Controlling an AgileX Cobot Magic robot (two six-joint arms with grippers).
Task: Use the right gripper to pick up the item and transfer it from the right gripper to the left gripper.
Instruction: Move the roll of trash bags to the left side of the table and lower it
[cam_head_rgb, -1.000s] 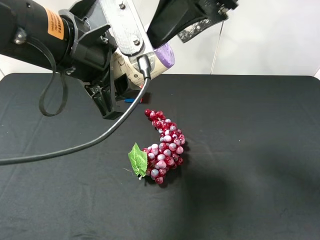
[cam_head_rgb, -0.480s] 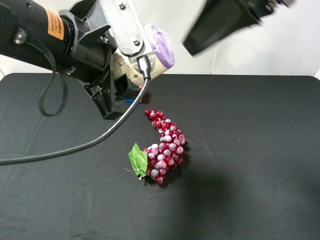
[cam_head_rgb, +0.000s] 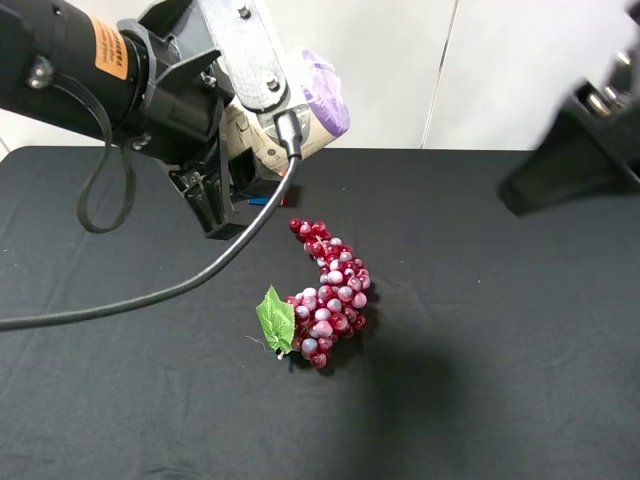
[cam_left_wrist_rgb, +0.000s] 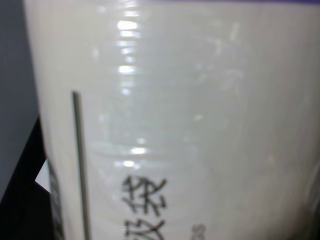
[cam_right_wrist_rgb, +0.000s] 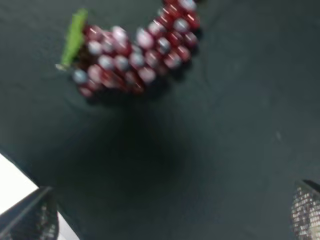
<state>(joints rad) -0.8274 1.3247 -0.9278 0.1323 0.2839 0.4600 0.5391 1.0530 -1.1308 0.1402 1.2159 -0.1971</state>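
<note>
Item (cam_head_rgb: 322, 100): roll of purple garbage bags in a cream-white wrapper, held off the table at the far left of centre. The purple end pokes out to the right of the tool that holds it. In the left wrist view the cream wrapper (cam_left_wrist_rgb: 175, 125) fills nearly the whole frame, with dark print and a thin dark line on it.

Left gripper (cam_head_rgb: 250, 140): silver-grey plate on top, black parts below, clamped on the item. Its black arm comes in from the far left and carries an orange label (cam_head_rgb: 112, 47). A black cable (cam_head_rgb: 180, 290) leaves a plug by the plate and sweeps down to the near left across the table.

Right gripper (cam_head_rgb: 580, 150): a dark, blurred shape at the right edge of the scene, raised above the table and well apart from the item. In its own wrist view (cam_right_wrist_rgb: 170, 215) the two textured fingers (cam_right_wrist_rgb: 306, 212) stand wide apart at the frame's corners, with nothing between them but table.

Grape bunch (cam_head_rgb: 330, 295): red, lying on the table near the middle, nearer than the held item. It is blurred in the right wrist view (cam_right_wrist_rgb: 135, 55).

Leaf (cam_head_rgb: 273, 318): green, at the bunch's near left end, touching it.

Table (cam_head_rgb: 500, 350): black cloth top, with a white wall (cam_head_rgb: 480, 60) beyond its far edge.
</note>
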